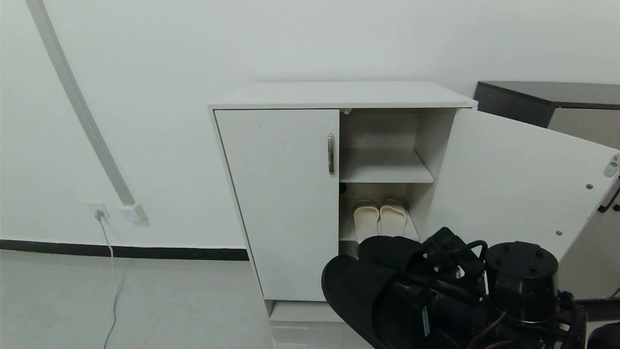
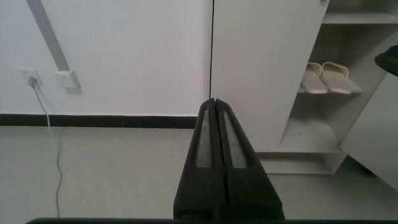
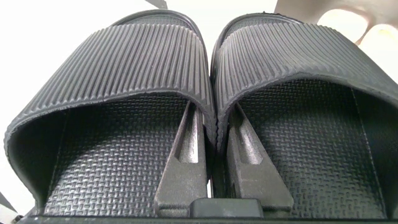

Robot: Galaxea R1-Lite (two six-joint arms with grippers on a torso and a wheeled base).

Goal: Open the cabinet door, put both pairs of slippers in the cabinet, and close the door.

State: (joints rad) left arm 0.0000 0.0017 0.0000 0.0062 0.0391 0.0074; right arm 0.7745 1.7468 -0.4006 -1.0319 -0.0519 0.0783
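The white cabinet (image 1: 276,194) stands against the wall with its right door (image 1: 513,179) swung open and its left door closed. A pair of white slippers (image 1: 379,219) lies on the middle shelf, also seen as the white slippers (image 2: 326,77) from the left wrist. My right gripper (image 3: 214,155) is shut on the pair of black slippers (image 1: 368,286), one finger inside each strap, pinching the inner walls together. It holds them in front of the open compartment, low down. My left gripper (image 2: 214,134) is shut and empty, held off to the left of the cabinet above the floor.
A bare upper shelf (image 1: 385,167) sits above the white slippers. A grey cable (image 1: 114,276) hangs from a wall socket (image 1: 98,210) to the left. A dark cabinet (image 1: 552,104) stands behind the open door on the right.
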